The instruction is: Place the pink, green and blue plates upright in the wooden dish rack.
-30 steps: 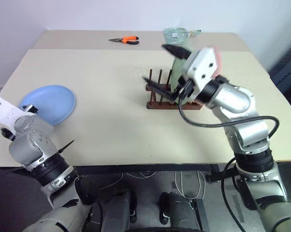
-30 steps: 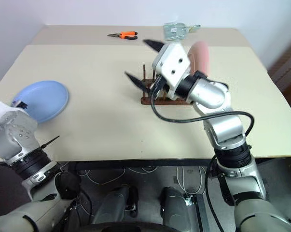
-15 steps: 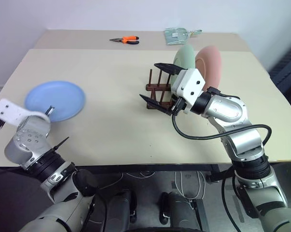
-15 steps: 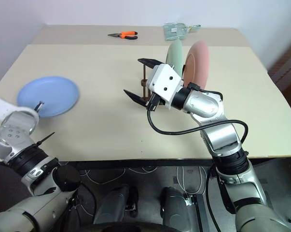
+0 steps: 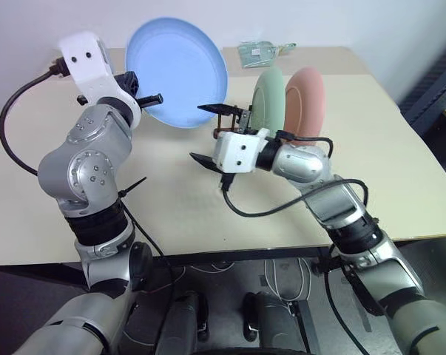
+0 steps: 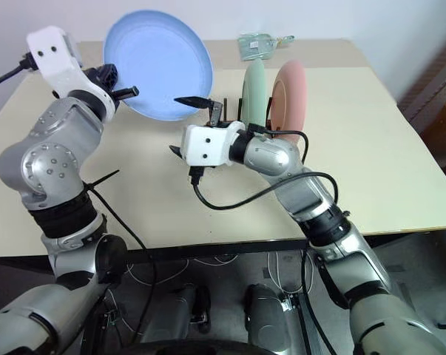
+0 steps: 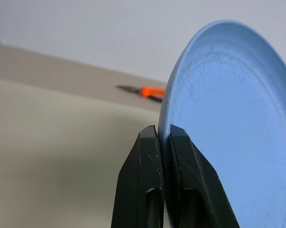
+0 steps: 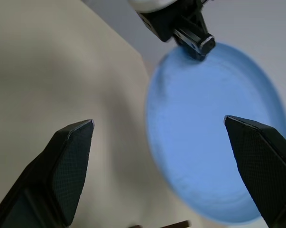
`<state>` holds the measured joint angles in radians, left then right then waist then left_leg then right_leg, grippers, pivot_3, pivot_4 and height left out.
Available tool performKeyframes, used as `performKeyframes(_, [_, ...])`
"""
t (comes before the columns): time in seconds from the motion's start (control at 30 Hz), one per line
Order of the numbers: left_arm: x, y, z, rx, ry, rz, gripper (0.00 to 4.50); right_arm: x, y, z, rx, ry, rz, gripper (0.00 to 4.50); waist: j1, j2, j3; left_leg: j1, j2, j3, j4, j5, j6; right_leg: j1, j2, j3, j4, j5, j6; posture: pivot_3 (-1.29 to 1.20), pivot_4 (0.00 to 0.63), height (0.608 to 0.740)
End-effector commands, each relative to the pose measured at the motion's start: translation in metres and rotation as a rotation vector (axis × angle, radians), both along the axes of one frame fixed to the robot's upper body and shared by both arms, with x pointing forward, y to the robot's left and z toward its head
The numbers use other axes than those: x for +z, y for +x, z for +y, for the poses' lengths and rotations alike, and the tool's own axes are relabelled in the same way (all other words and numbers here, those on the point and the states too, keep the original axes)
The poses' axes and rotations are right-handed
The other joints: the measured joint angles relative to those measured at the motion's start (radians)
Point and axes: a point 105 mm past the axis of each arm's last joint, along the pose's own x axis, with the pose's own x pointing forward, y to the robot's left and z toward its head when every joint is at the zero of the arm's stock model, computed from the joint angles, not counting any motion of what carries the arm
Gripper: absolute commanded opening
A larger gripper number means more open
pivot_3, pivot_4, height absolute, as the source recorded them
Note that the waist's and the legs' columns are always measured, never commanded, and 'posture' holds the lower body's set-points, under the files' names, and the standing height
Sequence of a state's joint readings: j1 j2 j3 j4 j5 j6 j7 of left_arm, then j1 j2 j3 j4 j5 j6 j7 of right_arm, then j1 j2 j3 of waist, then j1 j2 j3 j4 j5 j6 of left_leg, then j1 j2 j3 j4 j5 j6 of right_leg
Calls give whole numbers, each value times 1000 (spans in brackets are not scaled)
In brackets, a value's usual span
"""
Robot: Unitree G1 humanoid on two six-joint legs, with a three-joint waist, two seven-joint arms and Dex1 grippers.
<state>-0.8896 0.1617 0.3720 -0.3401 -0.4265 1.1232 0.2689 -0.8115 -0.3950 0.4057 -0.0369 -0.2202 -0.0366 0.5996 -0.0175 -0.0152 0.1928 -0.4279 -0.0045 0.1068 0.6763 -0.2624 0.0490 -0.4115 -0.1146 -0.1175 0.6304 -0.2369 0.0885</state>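
My left gripper (image 5: 144, 99) is shut on the rim of the blue plate (image 5: 177, 70) and holds it tilted up in the air, left of the rack. In the left wrist view both fingers (image 7: 150, 159) pinch the plate's edge (image 7: 228, 123). The green plate (image 5: 267, 92) and the pink plate (image 5: 305, 96) stand upright side by side in the wooden dish rack (image 6: 223, 115), which my right arm mostly hides. My right gripper (image 5: 208, 134) is open just below and right of the blue plate, with nothing between its fingers. The right wrist view looks up at the blue plate (image 8: 204, 137).
Orange-handled pliers (image 7: 150, 91) lie at the far side of the beige table (image 5: 400, 170). A clear packet (image 5: 256, 50) sits near the far edge behind the rack. The table's right edge drops off beyond the plates.
My left gripper closed on the blue plate and lifted it off the table, up and to the right toward the rack. My right gripper shifted left and a little down, staying open.
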Motion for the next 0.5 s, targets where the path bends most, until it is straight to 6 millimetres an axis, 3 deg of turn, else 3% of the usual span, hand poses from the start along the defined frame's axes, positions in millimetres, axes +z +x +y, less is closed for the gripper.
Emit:
performKeyframes(0.03, [24, -11, -15, -46, -4, -72, 16, 16, 15, 10, -39, 22, -106, 4250, 2, 0, 0, 0, 0, 0, 0, 0, 0, 0, 0, 0, 0, 0, 0, 0, 150, 740])
performKeyframes(0.13, [21, -12, -19, -65, -24, -52, 0, 12, 26, 14, -59, 4, -119, 3385, 6, 0, 0, 0, 0, 0, 0, 0, 0, 1, -1, 0, -1, 0, 0, 0, 150, 740])
performKeyframes(0.17, [21, -13, -20, -68, -25, -51, 0, 11, 29, 14, -64, 3, -122, 2699, 6, 0, 0, 0, 0, -1, 0, 0, 0, 1, -1, 0, -1, 0, 0, 0, 150, 740])
performKeyframes(0.33, [19, -14, -22, -76, -17, -44, 0, 11, 33, 13, -75, 15, -134, 145, 0, 0, 0, 0, 0, -1, 0, 0, 0, 1, 0, 0, -1, 0, 0, 0, 150, 740])
performKeyframes(0.37, [20, -14, -21, -79, -30, -51, 0, 11, 32, 12, -75, 15, -136, 28, 0, 0, 0, 0, 0, -1, 0, 0, 0, 1, 0, 0, -1, 0, 0, 0, 150, 740])
performKeyframes(0.5, [37, -16, -17, -117, -234, -143, 1169, 10, 29, 6, -72, 16, -144, 0, 4, 0, 0, 0, 0, -1, 0, 0, 0, 2, 0, 0, -1, 0, 0, 0, 150, 740])
